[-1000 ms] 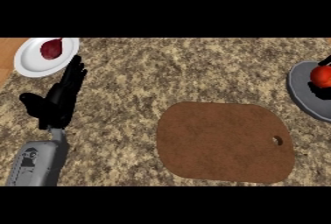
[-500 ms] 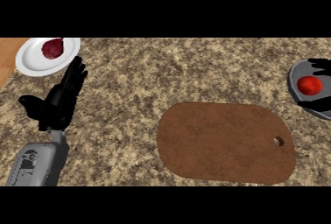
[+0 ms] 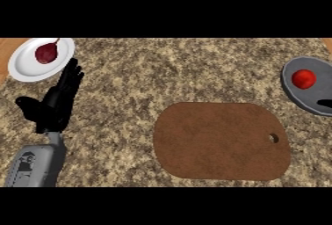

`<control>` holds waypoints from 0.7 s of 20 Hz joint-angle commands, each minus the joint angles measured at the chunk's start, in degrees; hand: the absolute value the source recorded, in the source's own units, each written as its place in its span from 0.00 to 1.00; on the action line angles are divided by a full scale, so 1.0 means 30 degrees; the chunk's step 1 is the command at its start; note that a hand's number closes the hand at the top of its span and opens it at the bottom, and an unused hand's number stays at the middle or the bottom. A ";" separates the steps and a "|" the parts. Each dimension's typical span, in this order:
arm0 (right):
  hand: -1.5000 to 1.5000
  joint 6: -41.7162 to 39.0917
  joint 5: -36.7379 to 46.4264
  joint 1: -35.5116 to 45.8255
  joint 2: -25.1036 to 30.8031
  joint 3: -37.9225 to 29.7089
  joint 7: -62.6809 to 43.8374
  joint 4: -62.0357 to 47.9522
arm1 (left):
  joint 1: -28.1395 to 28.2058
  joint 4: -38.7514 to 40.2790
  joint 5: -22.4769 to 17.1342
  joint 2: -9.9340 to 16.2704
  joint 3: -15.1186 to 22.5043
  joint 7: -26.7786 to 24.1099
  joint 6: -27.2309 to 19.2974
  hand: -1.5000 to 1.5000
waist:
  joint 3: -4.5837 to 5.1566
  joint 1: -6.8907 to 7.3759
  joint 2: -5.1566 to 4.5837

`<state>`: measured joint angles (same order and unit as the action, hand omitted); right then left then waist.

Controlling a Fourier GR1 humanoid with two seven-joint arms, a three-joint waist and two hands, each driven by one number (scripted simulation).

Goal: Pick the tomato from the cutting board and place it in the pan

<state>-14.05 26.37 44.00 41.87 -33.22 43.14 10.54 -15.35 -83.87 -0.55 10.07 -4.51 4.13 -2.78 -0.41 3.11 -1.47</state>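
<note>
Small red tomato (image 3: 303, 78) sits inside the round grey pan (image 3: 293, 90) at the right edge, and the brown rounded wooden cutting board (image 3: 220, 140) is bare, so placement looks done. Only a dark sliver of the right hand (image 3: 323, 103) shows over the pan's rim; can't tell its fingers, so a careless pull-back could nudge the pan or set the tomato rolling. Left hand (image 3: 55, 103) rests at the left, fingers straight and spread, tips just beside the white plate (image 3: 26, 66) holding a dark red fruit (image 3: 48, 52); any drift up there bumps the plate.
</note>
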 commanded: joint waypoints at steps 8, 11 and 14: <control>0.00 -0.8756 -0.1807 -0.3619 0.3524 -0.1095 0.3745 -0.0476 | 0.0806 -0.0663 0.0068 -0.0012 -0.0322 0.0330 -0.0469 0.50 | 0.0002 -0.0756 0.0333; 0.00 -1.0701 -0.2192 -0.4220 0.4823 -0.1078 0.3855 0.0101 | 0.0648 -0.0372 -0.0126 0.0150 -0.0448 0.0432 -0.0192 0.50 | 0.0049 -0.1230 0.0483; 0.00 -1.0988 -0.2613 -0.5062 0.5079 -0.1130 0.4172 0.0533 | 0.0530 0.0522 0.0134 -0.0056 -0.0371 -0.0353 -0.0288 0.50 | 0.0047 -0.1399 0.0403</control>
<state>-31.94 20.06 32.47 54.14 -36.01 44.86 11.70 -13.58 -83.88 -0.47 10.42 -5.79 4.24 -3.51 -0.32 -0.19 -0.34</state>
